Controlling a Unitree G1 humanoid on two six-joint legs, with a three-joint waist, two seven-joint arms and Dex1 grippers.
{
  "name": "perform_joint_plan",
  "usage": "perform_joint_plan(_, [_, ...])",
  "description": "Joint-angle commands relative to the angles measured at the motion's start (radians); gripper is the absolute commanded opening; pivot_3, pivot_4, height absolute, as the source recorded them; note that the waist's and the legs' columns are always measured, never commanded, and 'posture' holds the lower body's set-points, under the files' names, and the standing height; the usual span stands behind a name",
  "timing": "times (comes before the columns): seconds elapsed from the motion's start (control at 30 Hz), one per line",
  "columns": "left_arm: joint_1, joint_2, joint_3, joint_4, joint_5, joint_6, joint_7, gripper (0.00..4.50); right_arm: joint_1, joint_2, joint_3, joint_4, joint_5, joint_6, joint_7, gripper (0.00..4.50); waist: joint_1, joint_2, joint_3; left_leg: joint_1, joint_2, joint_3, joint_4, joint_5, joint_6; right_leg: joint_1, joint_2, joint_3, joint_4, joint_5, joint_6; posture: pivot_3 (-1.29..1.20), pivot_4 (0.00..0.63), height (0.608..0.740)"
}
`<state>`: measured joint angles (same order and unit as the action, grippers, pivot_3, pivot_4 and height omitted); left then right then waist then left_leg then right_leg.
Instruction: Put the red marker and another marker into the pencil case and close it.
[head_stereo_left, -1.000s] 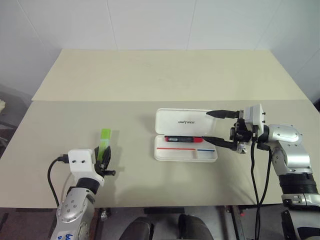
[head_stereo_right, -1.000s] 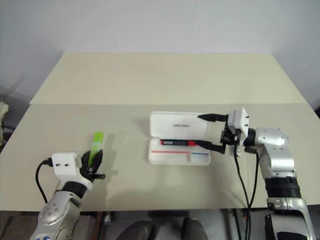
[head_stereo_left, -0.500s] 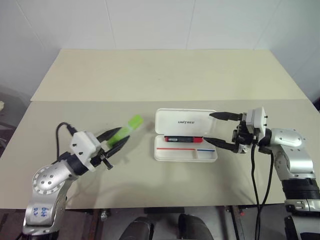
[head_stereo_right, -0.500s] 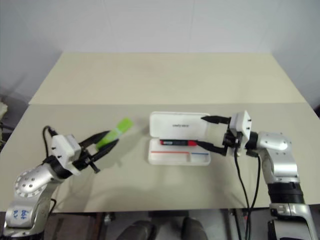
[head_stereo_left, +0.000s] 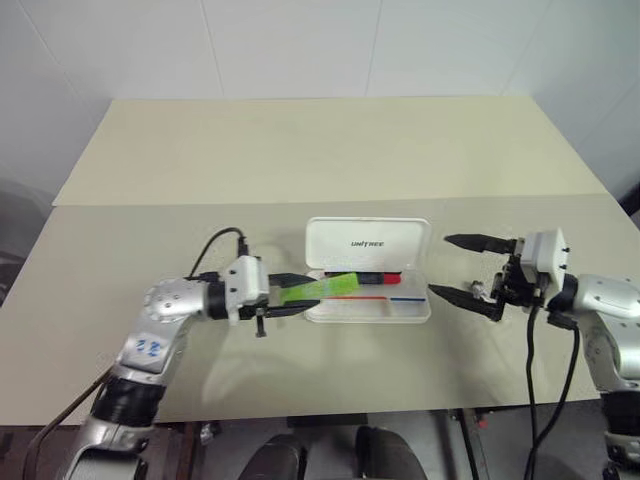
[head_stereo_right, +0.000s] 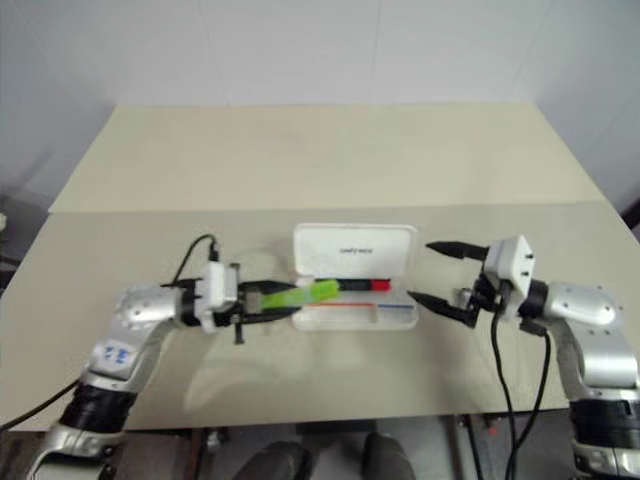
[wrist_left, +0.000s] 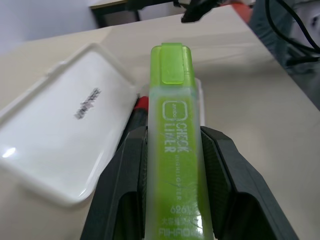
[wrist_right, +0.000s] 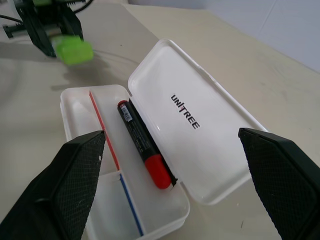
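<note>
Over beige table (head_stereo_left: 300, 160), left gripper (head_stereo_left: 300, 296) is pinching green marker (head_stereo_left: 330, 288) beside open case (head_stereo_left: 367, 243), right gripper (head_stereo_left: 462, 268) gaping empty.

Bright, even overhead light, soft shadows under both arms on the table (head_stereo_left: 300, 160). Small glare spot on the case lid (wrist_left: 9, 152). Right eye view hazier than left. Wrist views sharp up close, backgrounds soft.

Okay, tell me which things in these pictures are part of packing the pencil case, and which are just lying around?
Part of the job: red marker, lying in the open pencil case; green marker, held in the left gripper; right gripper, open beside the case.

Lying about: a small silver item on the table by the right gripper.
</note>
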<state>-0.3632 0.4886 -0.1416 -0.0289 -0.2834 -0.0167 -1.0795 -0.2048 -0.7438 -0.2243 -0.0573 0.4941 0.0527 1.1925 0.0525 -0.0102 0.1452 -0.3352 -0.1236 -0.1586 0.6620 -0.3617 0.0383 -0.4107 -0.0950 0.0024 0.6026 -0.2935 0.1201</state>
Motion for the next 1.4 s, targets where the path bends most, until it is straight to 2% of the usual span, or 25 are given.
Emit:
perform_joint_plan(0.03, [-0.043, -0.026, -0.047, 0.062, 0.046, -0.067, -0.016, 1.12, 0.038, -0.03, -0.063, -0.085, 0.035, 0.029, -0.028, 4.5, 0.0, 0.0, 0.0, 0.0, 0.0, 0.0, 0.0, 0.0, 0.0, 0.0, 0.0, 0.0, 0.0, 0.0, 0.0, 0.0, 0.15, 0.74])
perform_joint_plan(0.37, [-0.153, -0.129, -0.132, 0.236, 0.123, -0.163, -0.028, 1.12, 0.151, -0.051, -0.137, -0.207, 0.068, 0.085, -0.084, 4.5, 0.005, -0.001, 0.0, 0.0, 0.0, 0.0, 0.002, 0.0, 0.0, 0.001, 0.0, 0.001, -0.001, 0.001, 0.001, 0.0, 0.15, 0.74])
perform_joint_plan(0.73, [-0.186, -0.141, -0.138, 0.306, 0.148, -0.153, -0.039, 1.12, 0.173, -0.037, -0.142, -0.241, 0.068, 0.091, -0.119, 4.5, 0.004, -0.001, 0.0, 0.0, 0.0, 0.0, 0.002, 0.0, 0.0, 0.001, 0.0, 0.001, 0.0, 0.001, 0.002, 0.0, 0.15, 0.74])
perform_joint_plan(1.07, [-0.192, -0.153, -0.128, 0.312, 0.158, -0.158, -0.011, 4.48, 0.17, -0.018, -0.122, -0.244, 0.064, 0.081, -0.136, 4.5, 0.003, -0.001, 0.0, 0.0, 0.0, 0.0, 0.002, 0.0, 0.0, 0.001, 0.0, 0.001, 0.0, 0.001, 0.002, 0.0, 0.15, 0.74])
perform_joint_plan(1.27, [-0.171, -0.159, -0.123, 0.245, 0.118, -0.114, -0.035, 4.48, 0.162, 0.005, -0.098, -0.242, 0.059, 0.085, -0.153, 4.5, 0.002, -0.001, 0.0, 0.0, 0.0, 0.0, 0.002, 0.0, 0.0, 0.001, 0.0, 0.001, 0.0, 0.001, 0.002, 0.0, 0.15, 0.74])
perform_joint_plan(1.4, [-0.153, -0.157, -0.105, 0.185, 0.075, -0.078, -0.04, 4.48, 0.179, 0.039, -0.106, -0.256, 0.049, 0.136, -0.251, 4.5, 0.002, -0.001, 0.0, 0.0, 0.0, 0.0, 0.002, 0.0, 0.001, 0.0, 0.0, 0.001, 0.001, 0.001, 0.002, 0.0, 0.15, 0.74])
